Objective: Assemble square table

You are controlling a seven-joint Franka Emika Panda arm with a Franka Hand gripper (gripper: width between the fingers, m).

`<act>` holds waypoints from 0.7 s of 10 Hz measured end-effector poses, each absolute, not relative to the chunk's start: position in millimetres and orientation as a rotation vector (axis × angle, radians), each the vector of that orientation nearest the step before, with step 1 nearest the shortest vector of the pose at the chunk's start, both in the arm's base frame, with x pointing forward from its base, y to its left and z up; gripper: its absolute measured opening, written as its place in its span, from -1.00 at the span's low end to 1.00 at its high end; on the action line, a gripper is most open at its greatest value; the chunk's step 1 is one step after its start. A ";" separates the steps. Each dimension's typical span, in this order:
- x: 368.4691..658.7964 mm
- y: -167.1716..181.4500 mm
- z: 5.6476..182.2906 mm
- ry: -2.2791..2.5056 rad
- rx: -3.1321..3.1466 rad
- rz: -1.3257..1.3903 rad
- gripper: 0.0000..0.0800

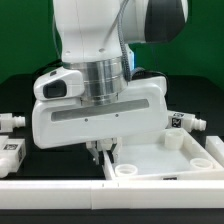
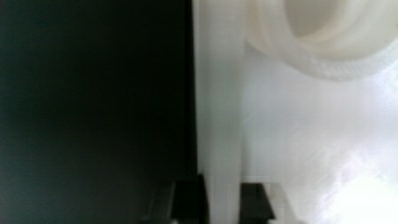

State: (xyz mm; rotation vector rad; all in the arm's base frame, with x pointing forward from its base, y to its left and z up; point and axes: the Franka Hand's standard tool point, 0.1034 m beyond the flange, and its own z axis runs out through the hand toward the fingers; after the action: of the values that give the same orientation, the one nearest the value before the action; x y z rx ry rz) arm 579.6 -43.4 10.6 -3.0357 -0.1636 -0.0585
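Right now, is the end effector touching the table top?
Cannot tell. In the exterior view the end effector sits at the rim of the table top, but no gap or contact shows; the wrist view is blurred.

Much hidden, wrist view blurred
The arm (image 1: 95,90) covers part of the table top (image 1: 175,160); a leg (image 1: 8,121) is cut by the exterior view's left edge; close up, a corner socket (image 2: 311,35) is a cropped blur.
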 end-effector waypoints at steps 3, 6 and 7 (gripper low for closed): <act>579.2 -29.1 10.8 0.035 -3.040 -0.041 -0.87; 579.3 -21.3 10.2 0.253 -3.048 -0.032 -0.85; 579.7 -20.6 10.3 0.329 -3.049 -0.038 -0.85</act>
State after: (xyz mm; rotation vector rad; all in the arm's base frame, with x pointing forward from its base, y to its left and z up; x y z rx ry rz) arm 579.7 -20.6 10.3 -3.0490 0.3285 -0.0383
